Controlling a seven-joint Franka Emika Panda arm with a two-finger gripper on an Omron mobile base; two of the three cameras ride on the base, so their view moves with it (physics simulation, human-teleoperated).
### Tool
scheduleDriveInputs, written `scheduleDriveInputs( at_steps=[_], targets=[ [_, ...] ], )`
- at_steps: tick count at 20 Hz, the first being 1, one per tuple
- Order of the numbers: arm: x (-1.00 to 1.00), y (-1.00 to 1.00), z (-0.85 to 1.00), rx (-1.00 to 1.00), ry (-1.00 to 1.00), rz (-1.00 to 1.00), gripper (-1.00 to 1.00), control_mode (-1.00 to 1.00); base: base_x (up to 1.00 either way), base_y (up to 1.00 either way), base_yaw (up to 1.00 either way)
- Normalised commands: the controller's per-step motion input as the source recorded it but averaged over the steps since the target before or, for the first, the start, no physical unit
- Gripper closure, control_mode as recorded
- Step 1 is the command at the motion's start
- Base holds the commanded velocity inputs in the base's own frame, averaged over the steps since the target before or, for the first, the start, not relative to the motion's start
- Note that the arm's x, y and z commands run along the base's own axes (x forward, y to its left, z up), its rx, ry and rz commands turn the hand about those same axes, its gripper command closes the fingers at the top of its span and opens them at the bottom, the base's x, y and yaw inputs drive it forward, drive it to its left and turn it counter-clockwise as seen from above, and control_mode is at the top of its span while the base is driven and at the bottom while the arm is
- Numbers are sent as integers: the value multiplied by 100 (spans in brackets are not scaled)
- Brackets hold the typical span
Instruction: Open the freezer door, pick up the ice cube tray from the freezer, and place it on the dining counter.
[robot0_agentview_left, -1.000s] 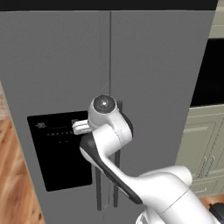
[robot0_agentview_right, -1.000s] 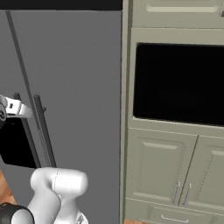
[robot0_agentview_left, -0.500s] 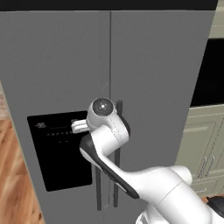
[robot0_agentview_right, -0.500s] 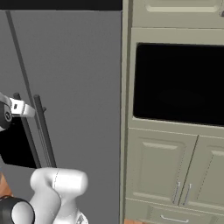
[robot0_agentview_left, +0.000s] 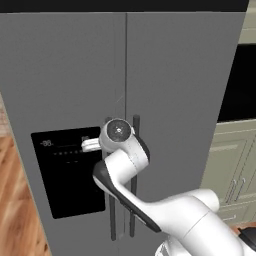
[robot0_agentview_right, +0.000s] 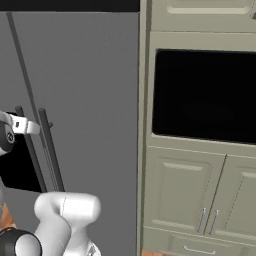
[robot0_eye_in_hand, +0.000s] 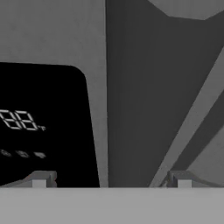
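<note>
The freezer door is shut, a tall grey panel with a black dispenser panel and a dark vertical bar handle. My wrist hangs right in front of that handle, at the height of the dispenser's top. In the hand view my gripper is open. Its fingertips straddle the close, dark handle, with the dispenser panel to the left. The freezer's inside and the ice cube tray are hidden behind the shut door. The dining counter is out of view.
The narrower plain grey door with its own bar handle stands just right of the freezer door. Further right are a black wall oven and cream cabinets. Wooden floor lies at the left.
The wrist has sunk a little in front of the handle. The jaws have stayed wide and the doors have not moved.
</note>
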Motion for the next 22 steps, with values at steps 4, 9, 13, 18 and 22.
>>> scheduleDriveInputs(
  at_steps=[4,9,13,18,22],
  targets=[
    [18,0,-18,0,-11,0,-100,-100,0,0,0],
    [28,0,-18,0,-9,0,-100,-100,0,0,0],
    [34,0,-17,0,-7,0,-100,-100,0,0,0],
    [32,0,-17,0,-7,0,-100,-100,0,0,0],
    [1,0,0,0,0,0,-100,-100,0,0,0]
  ],
)
